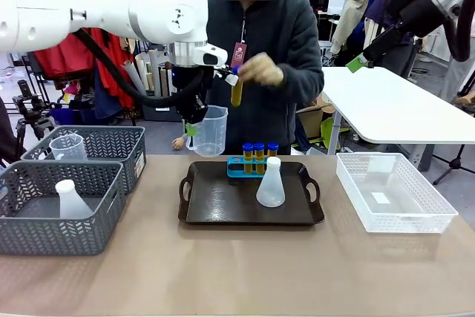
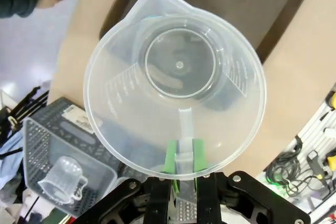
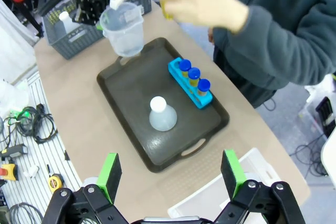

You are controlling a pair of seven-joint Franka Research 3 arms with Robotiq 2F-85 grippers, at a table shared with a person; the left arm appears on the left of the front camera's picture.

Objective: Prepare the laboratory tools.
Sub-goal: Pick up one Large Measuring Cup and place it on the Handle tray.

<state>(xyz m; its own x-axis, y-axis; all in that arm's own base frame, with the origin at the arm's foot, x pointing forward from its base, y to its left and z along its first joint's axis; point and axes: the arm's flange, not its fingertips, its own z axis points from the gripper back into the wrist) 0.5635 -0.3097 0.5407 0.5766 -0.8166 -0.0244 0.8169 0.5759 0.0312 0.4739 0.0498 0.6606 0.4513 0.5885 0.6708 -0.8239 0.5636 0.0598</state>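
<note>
Front view: your left gripper (image 1: 194,125), centre-left, is clenched on the handle of the clear measuring beaker (image 1: 209,131), held above the black tray (image 1: 223,209). On the tray: blue rack (image 1: 245,167) with three capped tubes, conical flask (image 1: 270,182). The person's hand (image 1: 260,70) holds a fourth tube (image 1: 237,90) aloft.

Left wrist view: you see green pads (image 2: 171,157) pinching the beaker handle.

Right wrist view: your right gripper (image 3: 173,174), bottom edge, stands released, well above the tray's near rim.

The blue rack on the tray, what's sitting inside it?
The blue rack holds three amber tubes with blue caps in a row; one hole at its end stands empty. How far the tubes reach down shows through the rack's open frame.
</note>
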